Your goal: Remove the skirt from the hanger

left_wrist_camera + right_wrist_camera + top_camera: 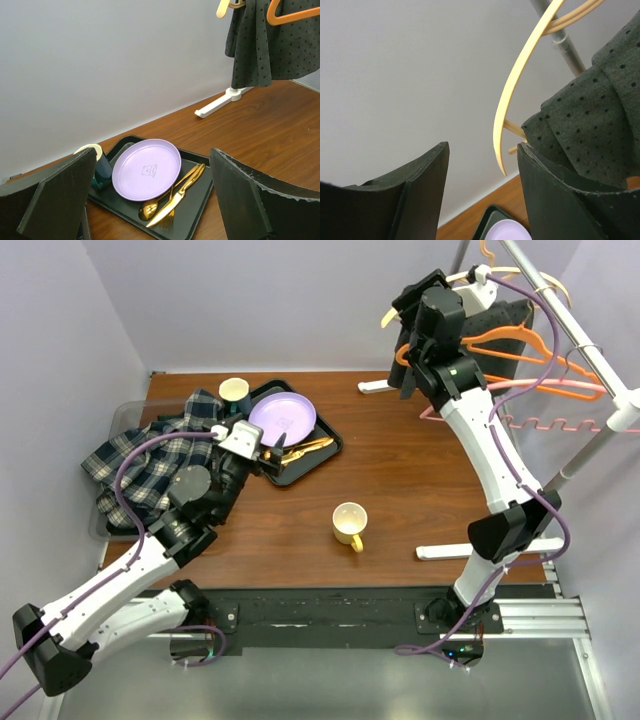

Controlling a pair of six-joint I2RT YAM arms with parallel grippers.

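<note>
The dark grey dotted skirt (508, 314) hangs on a pale wooden hanger (388, 316) on the rack at the back right. My right gripper (404, 340) is raised at the hanger's left end. In the right wrist view it (482, 147) is open, the hanger's tip (501, 150) lies between the jaws, and the skirt (590, 115) bunches just behind the right finger (560, 195); contact cannot be told. My left gripper (272, 456) is open and empty above the tray. In its wrist view it (152, 156) faces the back wall and the tray, with the skirt (255, 45) at the upper right edge.
A black tray (325, 452) holds a purple plate (283, 418), gold cutlery (305, 448) and a teal cup (234, 392). A yellow mug (349, 524) stands mid-table. A plaid shirt (150, 455) lies at the left. Orange hangers (530, 348) and a pink one (545, 424) hang on the rack rail (570, 325).
</note>
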